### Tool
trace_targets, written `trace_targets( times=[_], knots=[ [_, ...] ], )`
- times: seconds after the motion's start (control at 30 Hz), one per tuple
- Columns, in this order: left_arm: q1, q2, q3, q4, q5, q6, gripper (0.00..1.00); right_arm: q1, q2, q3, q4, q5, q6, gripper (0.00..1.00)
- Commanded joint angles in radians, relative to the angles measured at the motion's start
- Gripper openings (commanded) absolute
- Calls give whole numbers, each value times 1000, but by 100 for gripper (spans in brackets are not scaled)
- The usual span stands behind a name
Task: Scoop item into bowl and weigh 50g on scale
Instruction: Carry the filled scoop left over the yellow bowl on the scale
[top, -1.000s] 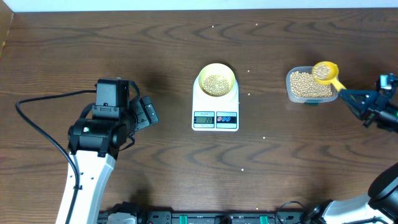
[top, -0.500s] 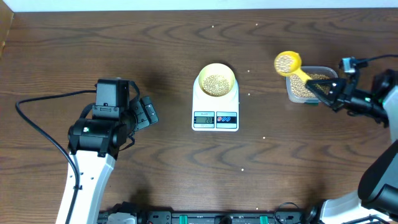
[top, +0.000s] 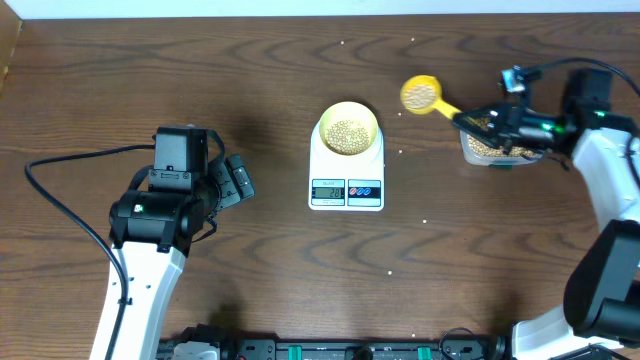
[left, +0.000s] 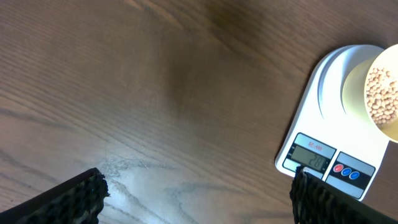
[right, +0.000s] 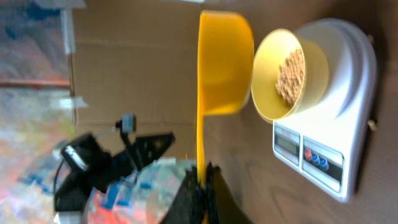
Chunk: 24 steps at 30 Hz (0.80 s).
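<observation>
A white digital scale (top: 346, 178) sits near the middle of the dark wooden desk (top: 250, 80), with its display and three round buttons on the edge facing the robot. The pale-yellow bowl (top: 348, 129) stands on the scale's platform, and a layer of tan beans (top: 348, 135) covers its bottom. The display shows digits, but they are too small to read with certainty.

The right gripper (top: 476, 119) is clamped on the handle of a bright yellow scoop (top: 420, 94). The scoop's cup is in the air, to the right of the bowl and slightly beyond it, clear of the bowl's rim. From overhead the cup appears to carry a small load of beans. The right wrist camera sees only the cup's outer side, next to the bowl and scale. The right arm reaches in over a clear rectangular container (top: 490, 148) of more beans, which rests on the desk well to the right of the scale and is partly hidden by the arm.

The left gripper (top: 238, 180) hangs to the left of the scale, apart from it, with its jaws spread wide and nothing between them. Its wrist camera looks past both dark fingertips at bare wood and the scale's near corner.

A few loose beans (top: 402, 152) lie scattered on the desk around the scale.
</observation>
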Motion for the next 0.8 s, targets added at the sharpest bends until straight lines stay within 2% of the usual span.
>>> trace_targets(
  times=[0.0, 0.1, 0.23, 0.47, 0.77],
  knots=[
    [6, 1, 11, -2, -17, -1, 96, 70, 6, 3, 131, 40, 295, 1],
    [6, 1, 11, -2, -17, -1, 96, 129, 6, 3, 245, 53, 345, 1],
    [6, 1, 11, -2, -17, -1, 96, 200, 6, 3, 252, 182, 339, 1],
    [6, 1, 11, -2, -17, -1, 96, 316, 6, 3, 191, 412, 134, 1],
    [6, 1, 11, -2, -17, -1, 96, 367, 6, 5, 137, 489, 48, 1]
  ],
)
